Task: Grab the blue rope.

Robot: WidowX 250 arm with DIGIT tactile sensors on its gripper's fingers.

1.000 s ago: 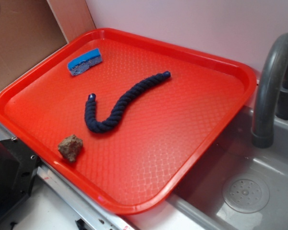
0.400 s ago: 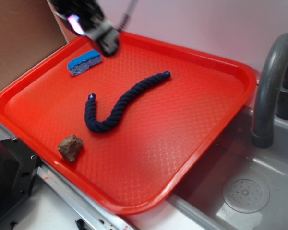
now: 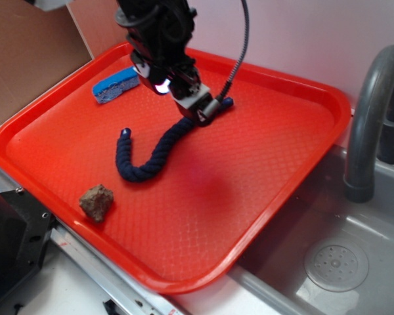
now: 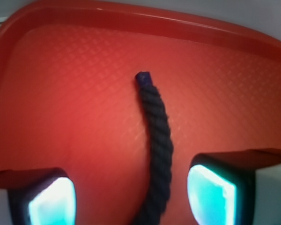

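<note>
Gripper point(image 3: 198, 108) hangs over the upper stretch of the blue rope point(image 3: 148, 157), fingers point(image 4: 210, 194) spread wide, nothing grasped. Wrist view: rope point(image 4: 158, 145) runs between the two pads, nearer the right one. Rope lies curved mid red tray point(image 3: 262, 197). Blue sponge point(image 3: 116, 85) upper left; brown rock point(image 3: 96, 201) lower left.

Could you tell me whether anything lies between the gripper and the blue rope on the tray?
Nothing visible does. The gripper is open, and the blue rope runs bare between its fingers over the red tray. The sponge and the brown lump lie well aside.
</note>
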